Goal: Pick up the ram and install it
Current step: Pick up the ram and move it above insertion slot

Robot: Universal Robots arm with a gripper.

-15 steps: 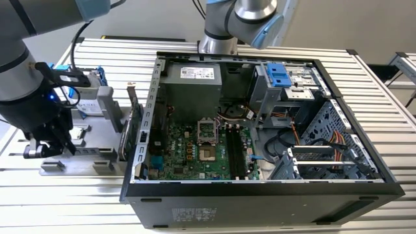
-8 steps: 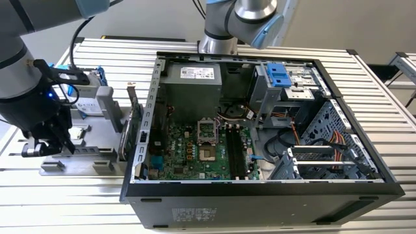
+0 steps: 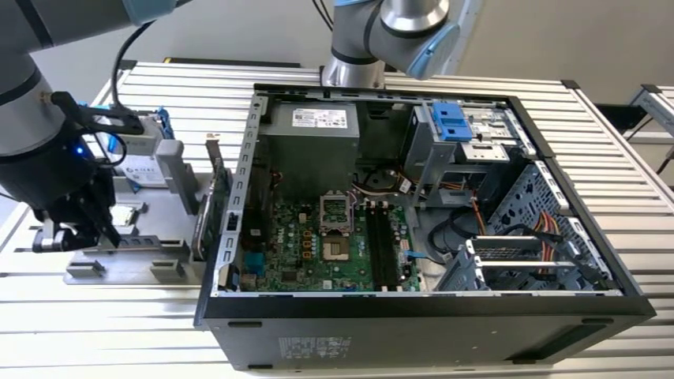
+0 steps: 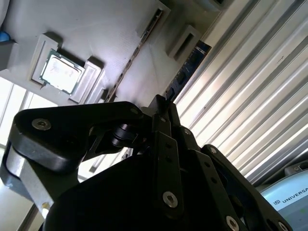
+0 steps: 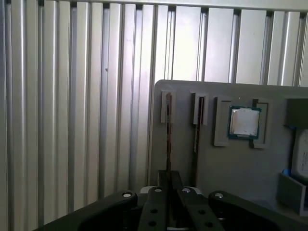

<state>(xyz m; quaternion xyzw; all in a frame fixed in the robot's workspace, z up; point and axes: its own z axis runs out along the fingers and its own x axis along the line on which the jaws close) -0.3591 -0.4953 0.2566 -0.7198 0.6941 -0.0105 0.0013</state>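
**Above the flat grey holder plate (image 5: 231, 168), the black two-finger tool (image 5: 169, 177) is closed on the ram (image 5: 168, 130), a thin, long, dark circuit-board strip**

At the border of the plate, in the first wrist view, the ram is held on its edge above a narrow raised slot, just beside the ribbed silver metal worktop (image 5: 72, 120). The two fingers of the tool press near the middle of the strip from both sides, and between them I see nothing except the strip itself. A second thin dark strip (image 5: 197, 134) stands parallel to it in the next slot, near but not touching. Further along the plate a small square silver chip (image 5: 244, 121) lies in its own grey frame.

In the second wrist view, the dark strip comes out from between the fingertips and runs along the plate border, with the ribbed worktop just beside it.

In the exterior view, the grey robot arm (image 3: 31, 118) hangs over the plate at the exterior view's left, with the tool pointing down. The large open black computer case (image 3: 421, 316) lies on the worktop to the exterior view's right of the plate, apart from the tool. Inside the case, the green motherboard (image 3: 305, 253) carries long black memory slots (image 3: 381, 245). The ram is above the plate, outside the case.
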